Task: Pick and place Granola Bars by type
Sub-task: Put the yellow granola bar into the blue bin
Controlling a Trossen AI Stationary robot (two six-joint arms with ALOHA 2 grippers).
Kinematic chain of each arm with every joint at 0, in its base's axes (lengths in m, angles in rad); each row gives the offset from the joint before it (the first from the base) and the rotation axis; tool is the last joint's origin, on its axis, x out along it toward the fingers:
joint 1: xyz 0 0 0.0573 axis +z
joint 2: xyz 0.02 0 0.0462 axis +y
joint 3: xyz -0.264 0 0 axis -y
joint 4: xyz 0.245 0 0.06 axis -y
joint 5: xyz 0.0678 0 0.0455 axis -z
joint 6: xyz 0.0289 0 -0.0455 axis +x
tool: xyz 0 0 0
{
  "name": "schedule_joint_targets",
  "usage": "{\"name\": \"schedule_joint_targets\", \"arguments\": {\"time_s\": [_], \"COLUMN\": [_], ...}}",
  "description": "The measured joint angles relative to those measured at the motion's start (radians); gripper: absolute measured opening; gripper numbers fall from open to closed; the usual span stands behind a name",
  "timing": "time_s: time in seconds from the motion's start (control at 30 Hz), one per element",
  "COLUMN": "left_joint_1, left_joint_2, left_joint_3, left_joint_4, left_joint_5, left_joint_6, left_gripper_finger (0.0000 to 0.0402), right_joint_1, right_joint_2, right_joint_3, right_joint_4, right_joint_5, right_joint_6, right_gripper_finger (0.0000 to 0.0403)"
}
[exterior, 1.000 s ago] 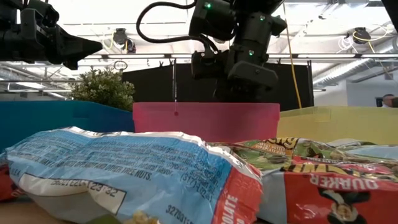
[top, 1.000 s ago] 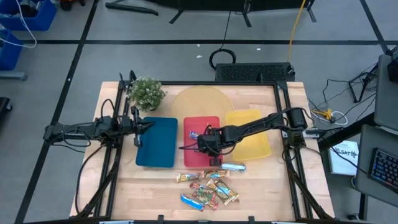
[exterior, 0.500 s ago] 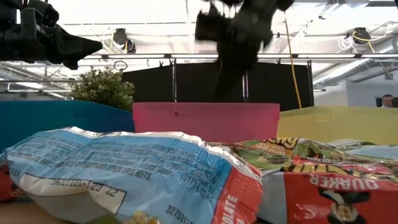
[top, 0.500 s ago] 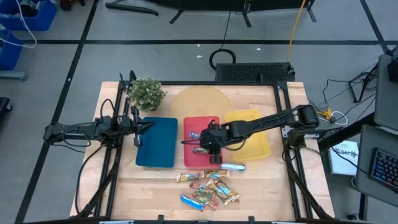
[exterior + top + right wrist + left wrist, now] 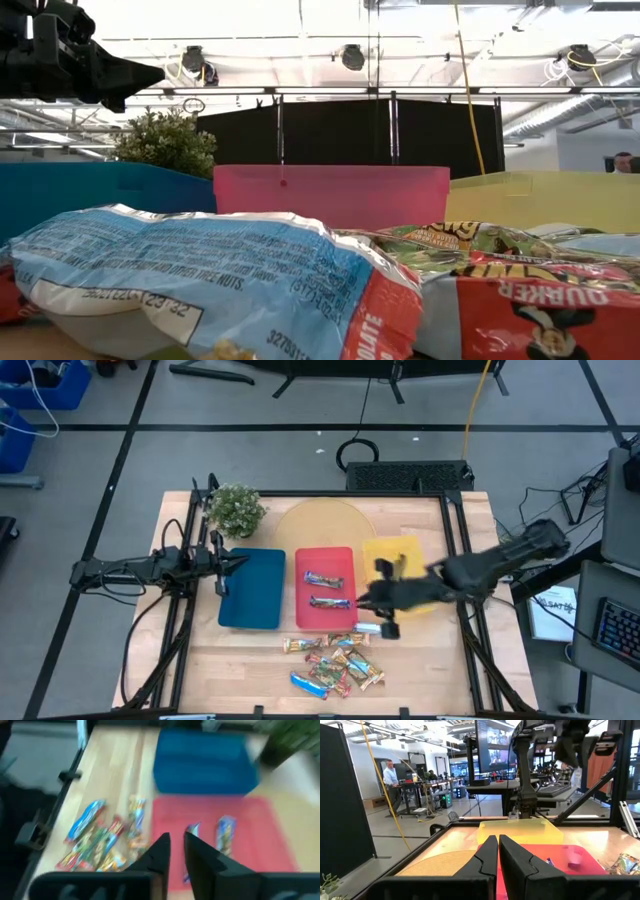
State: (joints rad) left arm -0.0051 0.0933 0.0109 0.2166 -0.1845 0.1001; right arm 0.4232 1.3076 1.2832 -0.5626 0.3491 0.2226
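Note:
Two granola bars (image 5: 323,578) (image 5: 330,601) lie flat in the red tray (image 5: 302,610). Several more bars (image 5: 332,662) lie in a loose pile on the wood in front of the trays, filling the near ground of the low view (image 5: 200,280). A silver bar (image 5: 372,628) lies apart beside the pile. My right gripper (image 5: 366,603) hangs high over the gap between the red and yellow trays, shut and holding nothing (image 5: 176,842). My left gripper (image 5: 222,567) waits shut at the blue tray's left edge (image 5: 498,845).
The blue tray (image 5: 250,588), the red tray and the yellow tray (image 5: 400,555) stand side by side mid-table. A potted plant (image 5: 235,508) and a round tan mat (image 5: 320,525) are behind them. Bare wood lies left and right of the pile.
My right gripper stood low in the red tray, then rose and drew back toward the table's right edge, tipping up from steeply downward. A second bar now lies in the red tray where the gripper was, let go. My left arm kept still.

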Motion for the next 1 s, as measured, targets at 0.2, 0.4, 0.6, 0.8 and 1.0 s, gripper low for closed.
{"name": "schedule_joint_targets", "arguments": {"time_s": [0.2, 0.4, 0.6, 0.8, 1.0], "left_joint_1": [0.0, 0.0, 0.0, 0.0, 0.0], "left_joint_2": [0.0, 0.0, 0.0, 0.0, 0.0], "left_joint_3": [0.0, 0.0, 0.0, 0.0, 0.0], "left_joint_4": [0.02, 0.042, 0.069, 0.085, 0.062], "left_joint_5": [0.0, 0.0, 0.0, -0.053, -0.083], "left_joint_6": [0.0, 0.003, 0.03, 0.089, -0.019], "left_gripper_finger": [0.0026, 0.0026, 0.0026, 0.0026, 0.0026], "right_joint_1": [0.088, 0.034, 0.002, -0.024, -0.063], "right_joint_2": [-0.206, -0.418, -0.562, -0.587, -0.586], "right_joint_3": [-0.209, -0.542, -0.81, -0.977, -1.11], "right_joint_4": [0.115, 0.393, 0.66, 0.99, 1.23], "right_joint_5": [0.149, 0.151, 0.147, 0.149, 0.149], "right_joint_6": [0.005, -0.046, -0.126, -0.206, -0.419], "right_gripper_finger": [0.0008, 0.0002, 0.0001, 0.0001, 0.0001]}}
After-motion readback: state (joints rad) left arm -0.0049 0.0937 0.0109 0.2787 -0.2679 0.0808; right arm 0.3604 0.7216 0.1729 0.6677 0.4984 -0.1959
